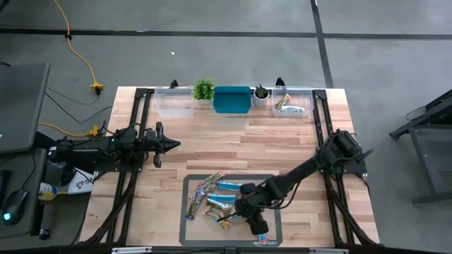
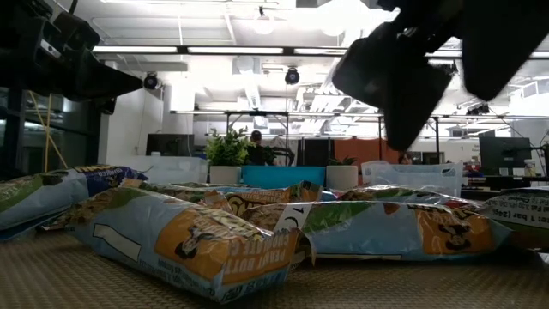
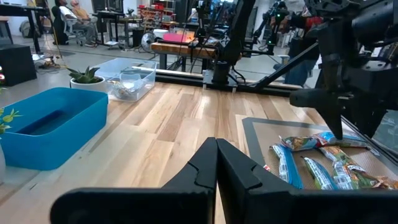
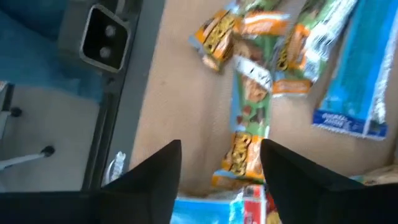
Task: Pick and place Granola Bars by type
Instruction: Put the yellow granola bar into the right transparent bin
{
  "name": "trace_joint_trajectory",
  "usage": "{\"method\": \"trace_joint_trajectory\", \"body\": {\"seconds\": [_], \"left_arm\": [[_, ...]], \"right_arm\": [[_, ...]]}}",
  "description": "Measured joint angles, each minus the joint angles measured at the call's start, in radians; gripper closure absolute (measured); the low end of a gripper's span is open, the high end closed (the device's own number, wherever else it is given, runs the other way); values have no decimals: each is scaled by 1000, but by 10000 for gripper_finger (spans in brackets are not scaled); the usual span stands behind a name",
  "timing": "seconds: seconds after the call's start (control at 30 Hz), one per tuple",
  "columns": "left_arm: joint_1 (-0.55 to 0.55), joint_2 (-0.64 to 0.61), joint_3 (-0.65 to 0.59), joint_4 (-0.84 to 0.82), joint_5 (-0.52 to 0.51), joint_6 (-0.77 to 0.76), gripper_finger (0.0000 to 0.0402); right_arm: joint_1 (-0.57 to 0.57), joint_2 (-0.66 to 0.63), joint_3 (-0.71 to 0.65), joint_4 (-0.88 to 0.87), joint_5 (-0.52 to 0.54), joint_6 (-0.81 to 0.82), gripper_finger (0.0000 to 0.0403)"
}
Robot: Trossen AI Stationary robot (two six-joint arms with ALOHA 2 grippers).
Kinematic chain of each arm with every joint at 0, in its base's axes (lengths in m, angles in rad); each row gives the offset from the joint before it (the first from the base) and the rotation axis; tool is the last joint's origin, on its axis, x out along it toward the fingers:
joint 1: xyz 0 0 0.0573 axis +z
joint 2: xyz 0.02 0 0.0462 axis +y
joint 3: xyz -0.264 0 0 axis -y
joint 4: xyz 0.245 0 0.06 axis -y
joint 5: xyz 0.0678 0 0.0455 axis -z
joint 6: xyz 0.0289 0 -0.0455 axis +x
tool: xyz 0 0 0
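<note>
Right tool (image 4: 221,165) spread open, empty, over the granola bars (image 1: 212,200) on the grey mat (image 1: 272,215). Left tool (image 3: 216,163) pinched closed, empty, above bare tabletop (image 1: 233,144).

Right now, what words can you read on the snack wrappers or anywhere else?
"PEANUT BUTT...": on the nearest granola bar in the low view, the rest cut off.
Print along the mat edge: too small to read.
Other granola bars: lettering too blurred to read.
</note>
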Motion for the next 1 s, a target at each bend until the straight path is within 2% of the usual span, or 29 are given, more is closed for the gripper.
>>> {"method": "trace_joint_trajectory", "body": {"seconds": [0.2, 0.77, 1.0], "left_arm": [[0, 0, 0, 0, 0, 0, 400], [0, 0, 0, 0, 0, 0, 400], [0, 0, 0, 0, 0, 0, 400]], "right_arm": [[7, 33, 0, 22, 61, -38, 176], [18, 157, 3, 87, 122, -53, 176], [57, 164, 3, 86, 223, -117, 176]]}}
